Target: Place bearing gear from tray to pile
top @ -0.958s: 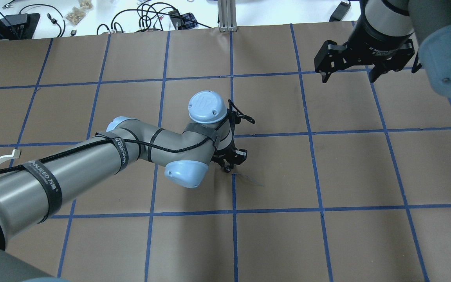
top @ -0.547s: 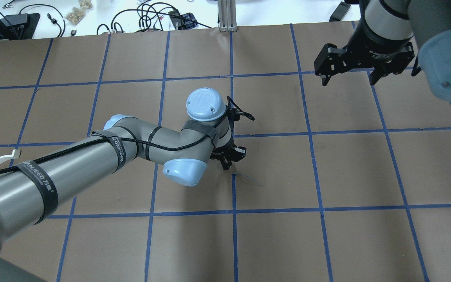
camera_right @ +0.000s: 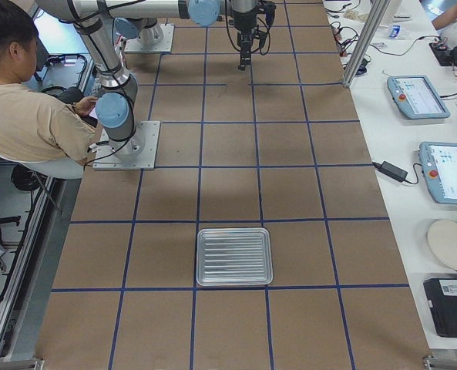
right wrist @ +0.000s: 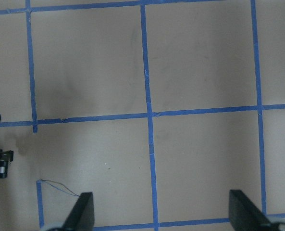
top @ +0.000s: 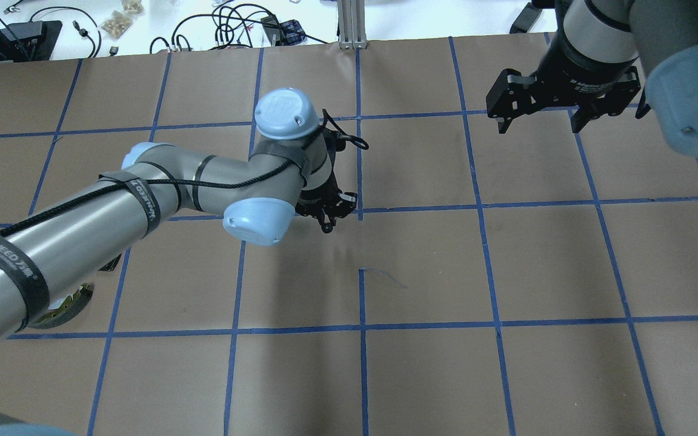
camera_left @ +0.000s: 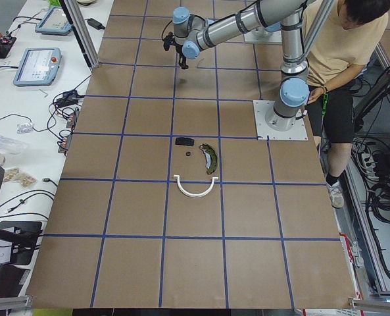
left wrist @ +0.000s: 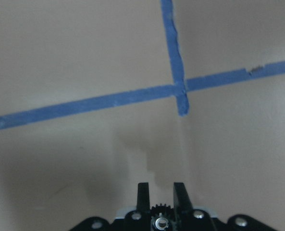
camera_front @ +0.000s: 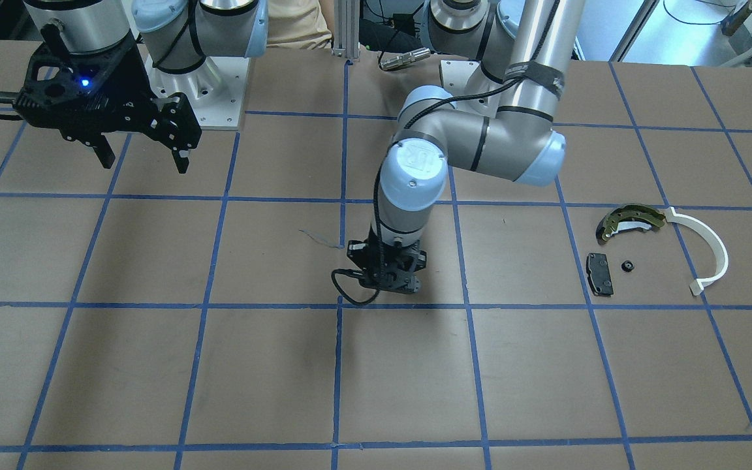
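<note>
I see a person in a tan shirt seated beside the taped table, cables tangled beyond it.

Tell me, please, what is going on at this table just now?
The left gripper holds a small bearing gear between its jaws, above the middle of the table. The pile it is meant for, a brake shoe, white arc and black pad, lies apart on the robot's left. The tray sits at the other end. The right gripper hangs open, holding nothing.
</note>
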Controlling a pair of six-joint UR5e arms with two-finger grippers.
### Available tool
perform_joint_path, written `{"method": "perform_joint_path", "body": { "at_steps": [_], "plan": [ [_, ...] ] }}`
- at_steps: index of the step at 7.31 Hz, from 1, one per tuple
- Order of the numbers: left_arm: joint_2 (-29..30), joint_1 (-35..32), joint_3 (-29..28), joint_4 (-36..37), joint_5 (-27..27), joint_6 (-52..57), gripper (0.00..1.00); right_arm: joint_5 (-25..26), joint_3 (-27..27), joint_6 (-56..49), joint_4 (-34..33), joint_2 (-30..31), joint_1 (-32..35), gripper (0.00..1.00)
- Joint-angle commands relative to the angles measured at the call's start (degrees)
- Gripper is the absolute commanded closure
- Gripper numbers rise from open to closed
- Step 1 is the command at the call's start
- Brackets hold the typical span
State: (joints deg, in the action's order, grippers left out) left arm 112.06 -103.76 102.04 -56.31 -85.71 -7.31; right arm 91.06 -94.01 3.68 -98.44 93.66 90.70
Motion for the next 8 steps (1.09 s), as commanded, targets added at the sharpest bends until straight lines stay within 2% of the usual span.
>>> {"method": "perform_joint_path", "body": {
  "at_steps": [1,3,6,8],
  "plan": [
    [-1.9,12.2,-5.4,-9.1,-1.7,11.1,1.00,0.0,-0.1,0.0,0.1,-0.1,-0.2,0.00],
    [-3.8,22.1,-5.8,-11.4,-10.1,22.4,1.00,0.0,-0.1,0.1,0.1,-0.2,-0.1,0.00],
    [-3.8,39.2,-3.5,-10.8,-10.8,33.5,1.00,0.0,-0.1,0.1,0.0,-0.2,-0.1,0.00],
    [-4.3,45.9,-0.5,-9.2,-10.9,40.3,1.00,0.0,-0.1,0.2,0.1,-0.2,-0.1,0.00]
  ]
}}
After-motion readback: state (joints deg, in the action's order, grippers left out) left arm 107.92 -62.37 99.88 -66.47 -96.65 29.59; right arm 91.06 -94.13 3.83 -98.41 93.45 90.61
